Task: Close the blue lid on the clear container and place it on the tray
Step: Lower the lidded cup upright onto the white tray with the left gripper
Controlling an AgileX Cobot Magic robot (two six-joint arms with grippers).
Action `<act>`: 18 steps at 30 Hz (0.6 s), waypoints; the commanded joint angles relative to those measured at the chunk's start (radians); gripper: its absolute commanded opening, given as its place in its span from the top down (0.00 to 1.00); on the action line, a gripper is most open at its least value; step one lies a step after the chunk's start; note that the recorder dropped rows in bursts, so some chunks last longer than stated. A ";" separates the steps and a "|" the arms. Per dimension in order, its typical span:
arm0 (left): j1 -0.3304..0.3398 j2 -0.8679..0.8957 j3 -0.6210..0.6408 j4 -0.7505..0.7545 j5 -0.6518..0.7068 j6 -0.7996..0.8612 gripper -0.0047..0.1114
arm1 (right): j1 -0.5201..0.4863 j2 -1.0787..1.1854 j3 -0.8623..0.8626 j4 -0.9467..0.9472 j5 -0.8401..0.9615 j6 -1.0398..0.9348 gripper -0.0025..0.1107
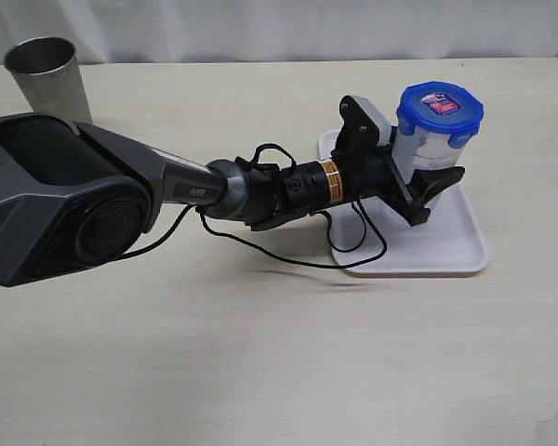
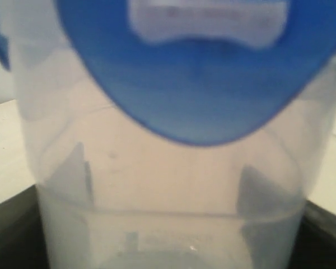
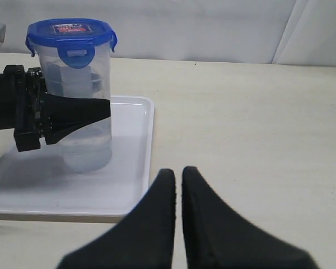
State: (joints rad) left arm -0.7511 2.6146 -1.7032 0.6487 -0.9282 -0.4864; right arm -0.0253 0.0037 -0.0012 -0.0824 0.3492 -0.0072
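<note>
The clear container (image 1: 417, 153) stands upright on the white tray (image 1: 446, 253) with the blue lid (image 1: 440, 110) seated on its top. My left gripper (image 1: 430, 173) reaches in from the left and is open around the container's middle; one black finger (image 3: 81, 114) crosses its near side. In the left wrist view the container (image 2: 173, 185) fills the picture under a lid tab (image 2: 201, 89). The right wrist view shows the container (image 3: 88, 147), the lid (image 3: 70, 32) and the tray (image 3: 131, 185). My right gripper (image 3: 178, 171) is shut and empty over the table beside the tray.
A shiny steel cup (image 1: 48, 79) stands at the far left, behind my left arm. A black cable (image 1: 288, 260) loops under the left wrist down to the table beside the tray's near-left corner.
</note>
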 commanded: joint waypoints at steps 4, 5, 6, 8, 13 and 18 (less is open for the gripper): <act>0.007 -0.010 -0.007 0.056 -0.002 -0.044 0.06 | -0.007 -0.004 0.001 -0.005 -0.003 -0.005 0.94; 0.010 -0.010 -0.007 0.061 -0.007 -0.044 0.06 | -0.007 -0.004 0.001 -0.005 -0.003 -0.005 0.94; 0.012 -0.012 -0.007 0.074 -0.012 -0.045 0.06 | -0.007 -0.004 0.001 -0.005 -0.003 -0.005 0.94; 0.018 -0.012 -0.007 0.088 -0.020 -0.058 0.06 | -0.007 -0.004 0.001 -0.005 -0.003 -0.005 0.94; 0.048 -0.012 -0.007 0.161 -0.027 -0.125 0.06 | -0.007 -0.004 0.001 -0.005 -0.003 -0.005 0.94; 0.090 -0.012 -0.007 0.288 -0.066 -0.177 0.06 | -0.007 -0.004 0.001 -0.005 -0.003 -0.005 0.94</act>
State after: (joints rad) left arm -0.6819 2.6146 -1.7032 0.8593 -0.9541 -0.6317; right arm -0.0253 0.0037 -0.0012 -0.0824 0.3492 -0.0072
